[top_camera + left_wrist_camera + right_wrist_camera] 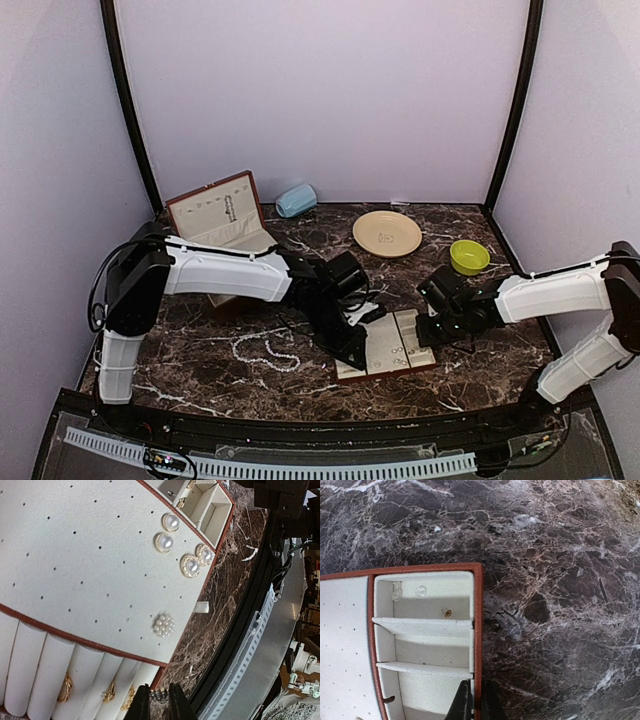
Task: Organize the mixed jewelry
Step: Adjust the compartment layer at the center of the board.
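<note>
A strand of white pearl beads (pixel 266 352) lies loose on the marble, left of the cream slotted tray (pixel 372 372). My left gripper (pixel 354 357) is at the tray's near left corner. In the left wrist view it (pixel 158 687) is shut on a tiny silvery beaded piece (pixel 159 694), just off the tray's corner. On the tray's dotted panel (pixel 75 555) sit several pearl earrings (pixel 164 542) and a pearl cluster (pixel 164 625). Gold rings (pixel 65 689) sit in the roll slots. My right gripper (pixel 431 337) (pixel 475 685) is shut on the tray's red-brown right wall (pixel 478 630).
An open red-brown box (pixel 220 215) stands at the back left, with a blue cup (pixel 296 200) lying beside it. A cream plate (pixel 387 233) and a green bowl (pixel 468 256) are at the back right. Small studs (pixel 447 613) lie in a tray compartment.
</note>
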`<state>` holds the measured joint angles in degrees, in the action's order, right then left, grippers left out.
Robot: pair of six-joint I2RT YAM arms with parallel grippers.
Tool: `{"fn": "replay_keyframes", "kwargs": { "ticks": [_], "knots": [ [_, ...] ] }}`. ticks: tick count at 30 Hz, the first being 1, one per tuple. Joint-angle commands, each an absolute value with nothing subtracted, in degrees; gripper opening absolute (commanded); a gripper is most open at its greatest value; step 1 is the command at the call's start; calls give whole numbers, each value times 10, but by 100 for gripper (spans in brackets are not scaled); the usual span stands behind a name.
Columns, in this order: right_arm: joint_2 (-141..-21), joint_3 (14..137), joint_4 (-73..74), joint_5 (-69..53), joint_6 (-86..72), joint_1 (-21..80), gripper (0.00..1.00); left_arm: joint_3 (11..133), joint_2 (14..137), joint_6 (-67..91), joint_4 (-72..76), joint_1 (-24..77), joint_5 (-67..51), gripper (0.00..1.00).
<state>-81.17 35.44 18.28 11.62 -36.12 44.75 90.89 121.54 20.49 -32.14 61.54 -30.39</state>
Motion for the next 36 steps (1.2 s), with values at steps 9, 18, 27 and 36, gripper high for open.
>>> {"fn": "replay_keyframes", "kwargs": {
  "ticks": [9, 18, 27, 36],
  "knots": [
    [-827, 349, 165, 113, -371, 457, 0, 955, 1242, 183, -360, 625, -293, 5],
    [-829, 347, 163, 115, -371, 460, 0, 967, 1253, 182, -360, 625, -298, 5],
    [-835, 349, 163, 115, -372, 463, 0, 980, 1263, 178, -364, 625, -299, 5],
    [-840, 348, 160, 117, -374, 465, 0, 983, 1264, 173, -383, 626, -296, 4]
  ]
}}
